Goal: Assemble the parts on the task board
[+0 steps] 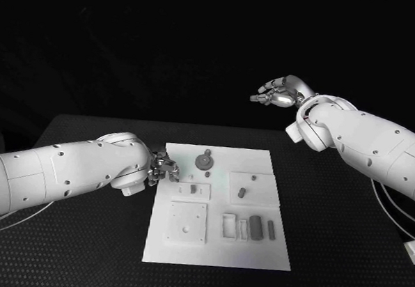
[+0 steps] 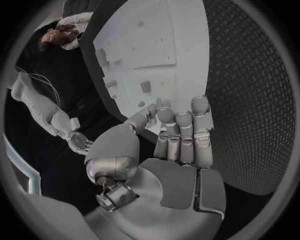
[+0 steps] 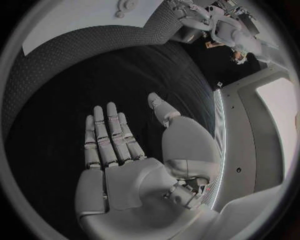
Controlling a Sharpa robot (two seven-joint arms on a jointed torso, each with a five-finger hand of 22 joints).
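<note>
Though flat, white task board (image 1: 256, 254), grey parts (image 1: 205, 161)

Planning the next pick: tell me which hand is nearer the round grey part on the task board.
Left. The left hand sits at the task board's left edge beside the round grey part; the right hand is raised beyond the table.

white task board (image 1: 211, 249) with grey parts (image 1: 257, 228) on a black dimpled table (image 1: 344, 271).

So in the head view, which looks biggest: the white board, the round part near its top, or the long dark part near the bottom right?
Largest to smallest:
1. The task board, by far.
2. The round part.
3. The long dark part, though these two look nearly alike, so that order is unsure.
</note>
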